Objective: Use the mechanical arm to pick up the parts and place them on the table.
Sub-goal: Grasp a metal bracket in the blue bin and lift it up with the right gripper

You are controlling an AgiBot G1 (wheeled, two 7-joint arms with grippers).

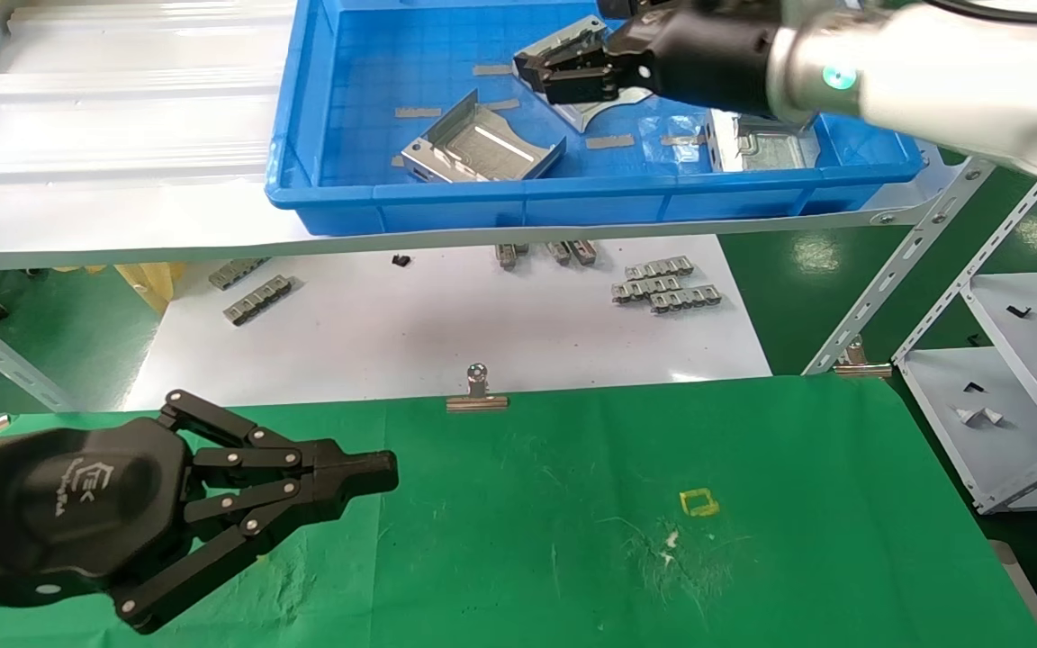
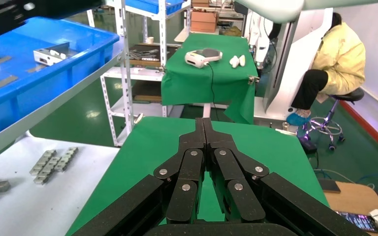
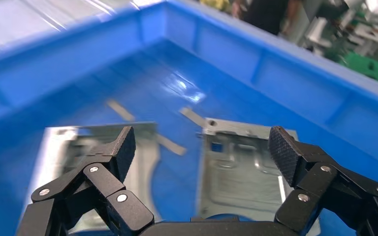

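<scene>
Nearest the head camera, the black left gripper (image 1: 365, 474) with jointed linkage fingers is parked low over the near left corner of the green-cloth counter (image 1: 572, 504), its fingers pressed together and holding nothing; it is judged to be kept out of the way while the other arm works. The same closed fingertips are seen in the left wrist view (image 2: 203, 129), pointing across the cloth.

The white-silver right arm with a green light (image 1: 915, 72) is reached into the blue plastic bin (image 1: 320, 193), which is carried on a grey shelf (image 1: 122, 207) beyond the far edge of the counter. The right gripper (image 1: 563, 72) is held over a shiny silver stamped sheet-metal part (image 1: 604, 103) near the far wall of the bin. In the right wrist view its fingers (image 3: 120, 147) are spread wide with that part (image 3: 236, 167) between and below them, apparently not yet gripped; the opening is judged to be set for closing on the part's folded walls.

Three such parts are counted in the bin: the one beneath the gripper, a second (image 1: 481, 144) near the middle of the bin's near wall, and a third (image 1: 766, 144) in its near right corner. None is yet on the counter.

One small yellow square outline (image 1: 698, 502) is marked on the cloth, probably as a placing spot.

Small grey toothed metal strips (image 1: 662, 286) lie in several clusters on the white board (image 1: 446, 342) below the shelf.
</scene>
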